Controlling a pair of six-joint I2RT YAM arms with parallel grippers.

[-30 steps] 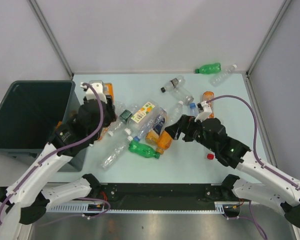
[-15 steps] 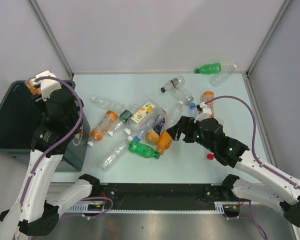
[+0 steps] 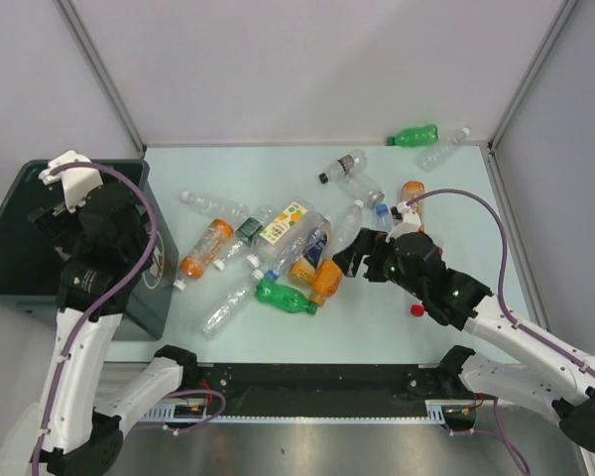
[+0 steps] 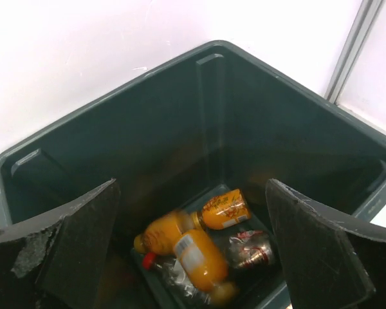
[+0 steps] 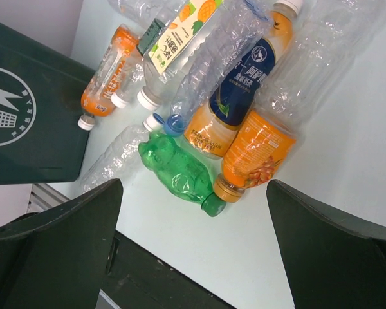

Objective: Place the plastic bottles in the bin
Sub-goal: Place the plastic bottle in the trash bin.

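My left gripper hangs open over the dark grey-green bin, holding nothing. Below it a blurred orange bottle lies among two other orange bottles and a crushed clear one on the bin's floor. My right gripper is open above the pile in the middle of the table, over a green bottle and an orange bottle. Another orange bottle lies nearer the bin.
More bottles lie at the back: a green one, a clear one, one with a black cap and an orange one. A clear bottle with a red cap lies partly under the right arm. The bin's emblem side faces the pile.
My left arm swung from the pile to over the bin with an orange bottle, then opened; the bottle now lies inside. The right arm barely moved.
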